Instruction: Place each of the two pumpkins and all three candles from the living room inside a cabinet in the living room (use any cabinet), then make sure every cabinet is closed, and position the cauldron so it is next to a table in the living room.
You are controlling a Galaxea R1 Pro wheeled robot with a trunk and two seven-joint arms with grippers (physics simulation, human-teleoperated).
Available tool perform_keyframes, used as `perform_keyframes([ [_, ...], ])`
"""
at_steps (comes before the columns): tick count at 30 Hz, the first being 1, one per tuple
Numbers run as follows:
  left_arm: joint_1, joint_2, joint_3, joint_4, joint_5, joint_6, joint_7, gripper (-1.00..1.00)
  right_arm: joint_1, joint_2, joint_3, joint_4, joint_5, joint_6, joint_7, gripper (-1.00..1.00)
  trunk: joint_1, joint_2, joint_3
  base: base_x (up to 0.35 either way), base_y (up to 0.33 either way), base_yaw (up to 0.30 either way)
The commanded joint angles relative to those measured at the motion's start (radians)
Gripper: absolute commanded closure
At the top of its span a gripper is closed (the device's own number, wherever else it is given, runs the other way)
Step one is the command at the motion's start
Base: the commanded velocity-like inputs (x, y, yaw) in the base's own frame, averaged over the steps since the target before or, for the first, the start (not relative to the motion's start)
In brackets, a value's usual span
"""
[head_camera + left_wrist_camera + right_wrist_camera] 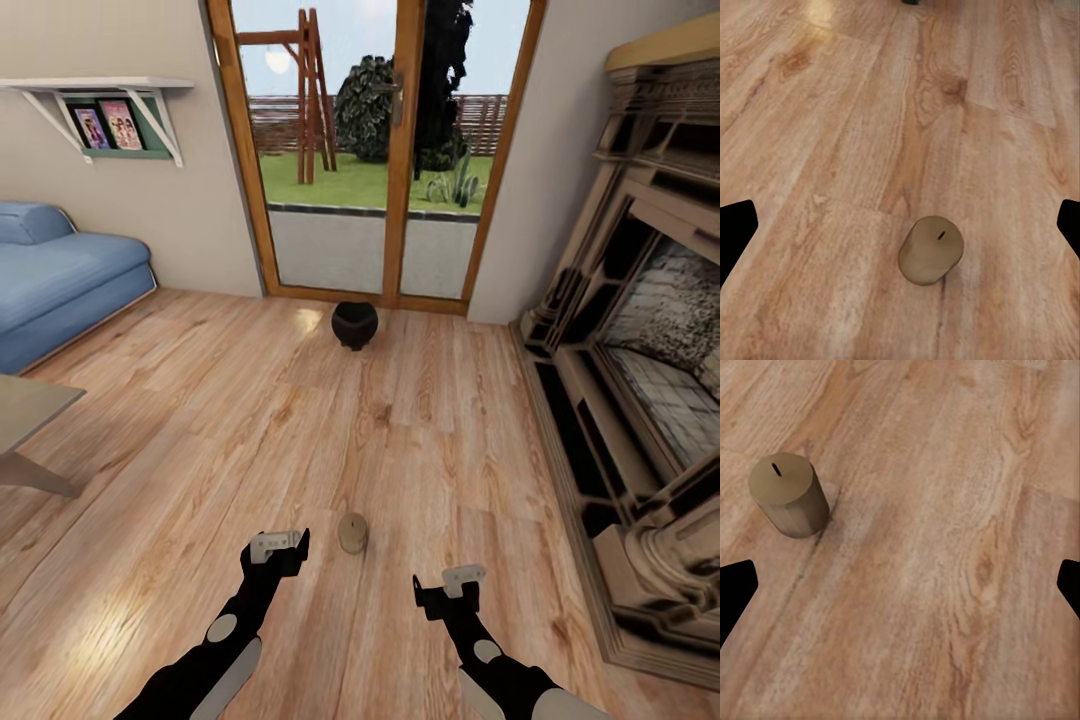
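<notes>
From the head view, a single candle (352,532) stands upright on the wooden floor (400,420), just ahead of the robot and between its two arms. The left gripper (278,548) hangs close beside the candle, not touching it, and the right gripper (452,585) hovers a little further off on the other side; from here I cannot tell how wide either pair of fingers stands. Farther across the room the black cauldron (354,323) sits on the floor right in front of the glass patio doors (370,150), well apart from the candle. A corner of the low table (30,415) shows at the left edge, with the blue sofa (60,275) behind it and a wall shelf (100,100) above. The carved fireplace (640,330) runs along the right wall. In the left wrist view, the candle (932,250) stands on the boards ahead of the gripper, its dark wick on the flat top, and the two dark fingertips (735,232) sit at opposite edges of the picture, spread wide with nothing between them. In the right wrist view, the candle (787,495) stands off to one side on the planks, and here too the fingertips (735,592) are spread far apart and empty.
</notes>
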Motion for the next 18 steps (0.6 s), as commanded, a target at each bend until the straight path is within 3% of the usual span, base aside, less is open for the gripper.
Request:
perform_keyframes([
  [1, 0.0, 0.0, 0.0, 0.0, 0.0, 0.0, 0.0, -1.0, 0.0, 0.0, 0.0, 0.0, 0.0, 0.0, 0.0, -1.0, 0.0, 0.0, 0.002, 0.0, 0.0, 0.0],
  [18, 0.0, 0.0, 0.0, 0.001, 0.0, 0.0, 0.0, -1.0, 0.0, 0.001, 0.0, 0.001, 0.0, 0.0, 0.0, -1.0, 0.0, 0.0, 0.029, 0.0, 0.0, 0.0],
])
